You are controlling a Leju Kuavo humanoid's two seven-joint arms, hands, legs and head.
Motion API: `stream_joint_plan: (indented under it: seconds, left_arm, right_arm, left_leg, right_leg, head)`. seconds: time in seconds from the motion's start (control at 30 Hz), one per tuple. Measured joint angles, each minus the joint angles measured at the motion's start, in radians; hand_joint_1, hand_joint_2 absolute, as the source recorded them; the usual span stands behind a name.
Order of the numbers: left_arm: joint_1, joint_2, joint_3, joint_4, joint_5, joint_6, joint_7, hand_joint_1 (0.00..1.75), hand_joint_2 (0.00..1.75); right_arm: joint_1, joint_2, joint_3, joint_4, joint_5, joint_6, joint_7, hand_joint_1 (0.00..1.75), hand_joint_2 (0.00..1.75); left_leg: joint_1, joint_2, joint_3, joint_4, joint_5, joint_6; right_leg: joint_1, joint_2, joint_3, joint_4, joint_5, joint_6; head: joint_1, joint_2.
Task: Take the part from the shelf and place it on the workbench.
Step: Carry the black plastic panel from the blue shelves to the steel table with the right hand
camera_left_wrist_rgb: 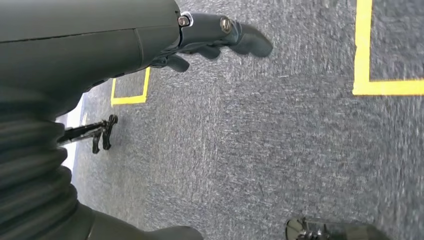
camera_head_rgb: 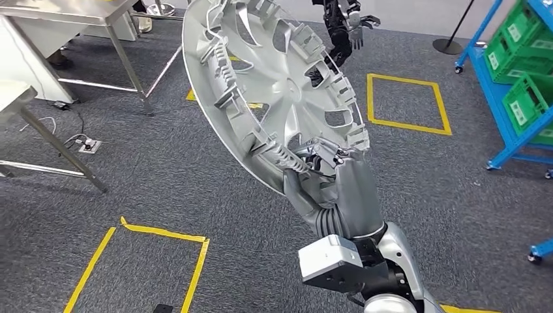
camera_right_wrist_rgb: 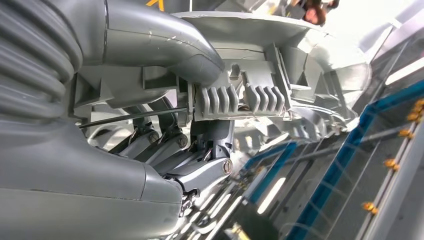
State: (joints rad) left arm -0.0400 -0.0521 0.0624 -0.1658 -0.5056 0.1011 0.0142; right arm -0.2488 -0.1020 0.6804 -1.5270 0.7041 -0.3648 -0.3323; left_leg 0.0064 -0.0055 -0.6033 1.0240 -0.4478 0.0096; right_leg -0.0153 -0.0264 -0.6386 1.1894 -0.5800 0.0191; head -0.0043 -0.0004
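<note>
Here the right hand (camera_head_rgb: 339,189) is gripping the silver wheel cover (camera_head_rgb: 274,85) by its lower rim, fingers (camera_right_wrist_rgb: 200,175) clamped on it; the disc is tilting up and leftward, ribbed back facing the camera. The left hand (camera_left_wrist_rgb: 215,35) is hanging empty, fingers loosely curled, over grey carpet (camera_head_rgb: 195,182). Beyond the cover, a steel worktop (camera_head_rgb: 65,13) and a blue shelf (camera_head_rgb: 515,78) are standing.

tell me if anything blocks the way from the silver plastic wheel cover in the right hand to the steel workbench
Nothing visible does. The right hand grips the silver plastic wheel cover by its rim, and only bare grey carpet lies between it and the steel workbench at upper left.
</note>
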Motion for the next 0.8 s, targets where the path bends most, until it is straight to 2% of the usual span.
stream_joint_plan:
  seconds: [0.03, 0.07, 0.1, 0.13, 0.17, 0.23, 0.27, 0.3, 0.37, 0.4, 0.43, 0.5, 0.53, 0.57, 0.6, 0.63, 0.67, 0.73, 0.77, 0.8]
  left_arm:
    - [-0.002, 0.001, 0.000, 0.000, 0.000, 0.000, 0.001, 0.00, 1.75]
    - [-0.002, 0.001, 0.000, -0.001, 0.000, 0.000, 0.002, 0.00, 1.75]
    - [-0.002, 0.001, 0.000, -0.001, -0.001, 0.000, 0.003, 0.00, 1.75]
    - [-0.002, 0.001, 0.000, -0.001, -0.001, 0.000, 0.004, 0.00, 1.75]
    - [-0.003, 0.001, 0.000, -0.001, -0.001, 0.000, 0.005, 0.00, 1.75]
    - [-0.004, 0.001, 0.000, -0.002, -0.001, 0.000, 0.005, 0.00, 1.75]
    - [-0.005, 0.001, 0.000, -0.002, -0.001, 0.000, 0.005, 0.00, 1.75]
    - [-0.005, 0.001, 0.000, -0.002, -0.001, 0.000, 0.006, 0.00, 1.75]
    - [-0.004, 0.002, 0.000, -0.002, -0.001, 0.000, 0.008, 0.00, 1.75]
    - [-0.003, 0.003, 0.000, -0.002, 0.000, 0.001, 0.010, 0.00, 1.75]
    - [-0.003, 0.003, 0.000, -0.002, 0.000, 0.002, 0.013, 0.00, 1.75]
    - [-0.004, 0.003, 0.000, -0.002, 0.001, 0.004, 0.018, 0.00, 1.75]
    - [-0.005, 0.003, 0.000, -0.002, 0.002, 0.004, 0.021, 0.00, 1.75]
    - [-0.006, 0.002, 0.000, -0.002, 0.003, 0.004, 0.024, 0.00, 1.75]
    - [-0.005, 0.003, 0.001, -0.002, 0.003, 0.004, 0.026, 0.00, 1.75]
    - [-0.005, 0.003, 0.001, -0.002, 0.003, 0.004, 0.028, 0.00, 1.75]
    - [-0.005, 0.003, 0.002, -0.002, 0.003, 0.005, 0.029, 0.00, 1.75]
    - [-0.006, 0.004, 0.003, -0.002, 0.003, 0.006, 0.029, 0.00, 1.75]
    - [-0.008, 0.004, 0.003, -0.002, 0.003, 0.007, 0.028, 0.00, 1.75]
    - [-0.009, 0.004, 0.004, -0.002, 0.003, 0.008, 0.028, 0.00, 1.75]
  right_arm:
    - [0.000, 0.000, 0.000, 0.000, 0.000, 0.000, 0.000, 1.75, 1.75]
    - [0.000, -0.001, 0.000, 0.001, 0.000, 0.001, 0.000, 1.75, 1.75]
    - [0.000, -0.001, 0.000, 0.002, 0.000, 0.002, 0.000, 1.75, 1.75]
    - [0.000, -0.001, -0.001, 0.003, -0.001, 0.003, 0.000, 1.75, 1.75]
    - [-0.001, -0.001, -0.001, 0.004, -0.001, 0.005, 0.000, 1.75, 1.75]
    - [-0.003, -0.001, -0.002, 0.005, -0.002, 0.007, -0.003, 1.75, 1.75]
    - [-0.004, -0.001, -0.002, 0.005, -0.002, 0.007, -0.005, 1.75, 1.75]
    - [-0.006, 0.000, -0.003, 0.006, -0.002, 0.008, -0.006, 1.75, 1.75]
    - [-0.010, 0.003, -0.003, 0.006, -0.003, 0.010, -0.008, 1.75, 1.75]
    - [-0.011, 0.006, -0.003, 0.006, -0.003, 0.012, -0.009, 1.75, 1.75]
    - [-0.013, 0.009, -0.003, 0.006, -0.003, 0.013, -0.011, 1.75, 1.75]
    - [-0.014, 0.014, -0.003, 0.006, -0.003, 0.015, -0.016, 1.75, 1.75]
    - [-0.014, 0.014, -0.003, 0.008, -0.003, 0.016, -0.019, 1.75, 1.75]
    - [-0.013, 0.015, -0.003, 0.010, -0.003, 0.017, -0.021, 1.75, 1.75]
    - [-0.013, 0.017, -0.003, 0.012, -0.003, 0.019, -0.022, 1.75, 1.75]
    - [-0.014, 0.019, -0.003, 0.014, -0.003, 0.021, -0.022, 1.75, 1.75]
    - [-0.015, 0.022, -0.003, 0.016, -0.003, 0.024, -0.022, 1.75, 1.75]
    - [-0.020, 0.028, -0.003, 0.018, -0.003, 0.029, -0.023, 1.75, 1.75]
    - [-0.024, 0.030, -0.003, 0.019, -0.003, 0.031, -0.023, 1.75, 1.75]
    - [-0.028, 0.032, -0.003, 0.019, -0.003, 0.033, -0.023, 1.75, 1.75]
  left_leg:
    - [-0.001, -0.011, -0.001, 0.001, 0.000, 0.002]
    - [-0.002, -0.022, -0.001, 0.002, -0.001, 0.004]
    - [-0.002, -0.034, -0.001, 0.004, -0.002, 0.004]
    - [-0.002, -0.047, 0.000, 0.006, -0.002, 0.003]
    - [-0.002, -0.059, 0.000, 0.008, -0.003, 0.002]
    - [-0.002, -0.082, -0.003, 0.013, -0.006, -0.005]
    - [-0.002, -0.091, -0.006, 0.014, -0.006, -0.011]
    - [-0.001, -0.098, -0.009, 0.014, -0.006, -0.017]
    - [0.001, -0.110, -0.013, 0.010, -0.004, -0.032]
    - [0.001, -0.102, -0.017, 0.015, -0.008, -0.037]
    - [-0.001, -0.084, -0.026, 0.034, -0.020, -0.042]
    - [-0.002, -0.032, -0.074, 0.133, -0.072, -0.047]
    - [-0.001, -0.016, -0.108, 0.200, -0.101, -0.050]
    - [0.001, -0.008, -0.136, 0.254, -0.119, -0.053]
    - [0.003, -0.004, -0.150, 0.277, -0.119, -0.055]
    - [0.004, -0.001, -0.143, 0.263, -0.102, -0.057]
    - [0.005, 0.007, -0.117, 0.212, -0.072, -0.057]
    - [0.002, 0.045, -0.045, 0.076, -0.017, -0.051]
    - [0.000, 0.058, -0.021, 0.032, -0.004, -0.045]
    - [-0.002, 0.064, -0.010, 0.010, -0.001, -0.037]
  right_leg:
    - [0.001, 0.013, -0.037, 0.069, -0.026, 0.001]
    - [0.001, 0.019, -0.067, 0.121, -0.039, 0.001]
    - [0.001, 0.021, -0.082, 0.139, -0.032, 0.000]
    - [0.001, 0.024, -0.076, 0.114, -0.005, -0.002]
    - [0.001, 0.030, -0.052, 0.053, 0.034, -0.005]
    - [0.000, 0.061, 0.005, -0.080, 0.091, -0.011]
    - [0.000, 0.072, 0.021, -0.119, 0.102, -0.013]
    - [0.002, 0.078, 0.025, -0.133, 0.101, -0.016]
    - [0.004, 0.061, 0.028, -0.140, 0.104, -0.027]
    - [0.003, 0.053, 0.032, -0.144, 0.107, -0.035]
    - [0.001, 0.044, 0.036, -0.149, 0.109, -0.042]
    - [0.002, 0.026, 0.041, -0.153, 0.110, -0.051]
    - [0.003, 0.016, 0.042, -0.153, 0.108, -0.053]
    - [0.004, 0.005, 0.042, -0.153, 0.107, -0.054]
    - [0.005, -0.005, 0.043, -0.153, 0.105, -0.054]
    - [0.005, -0.015, 0.044, -0.153, 0.103, -0.053]
    - [0.005, -0.024, 0.047, -0.153, 0.101, -0.051]
    - [0.008, -0.041, 0.053, -0.152, 0.096, -0.043]
    - [0.010, -0.048, 0.056, -0.151, 0.093, -0.038]
    - [0.013, -0.055, 0.059, -0.151, 0.090, -0.032]
  head:
    - [0.002, 0.000]
    - [0.003, 0.000]
    - [0.004, 0.000]
    - [0.004, 0.000]
    - [0.004, 0.000]
    - [0.005, 0.000]
    - [0.005, 0.000]
    - [0.005, 0.000]
    - [0.005, 0.000]
    - [0.004, 0.000]
    - [0.001, 0.000]
    - [-0.004, 0.000]
    - [-0.006, 0.000]
    - [-0.006, 0.000]
    - [-0.006, 0.000]
    - [-0.006, 0.000]
    - [-0.006, 0.000]
    - [-0.006, 0.000]
    - [-0.006, 0.000]
    - [-0.005, 0.000]
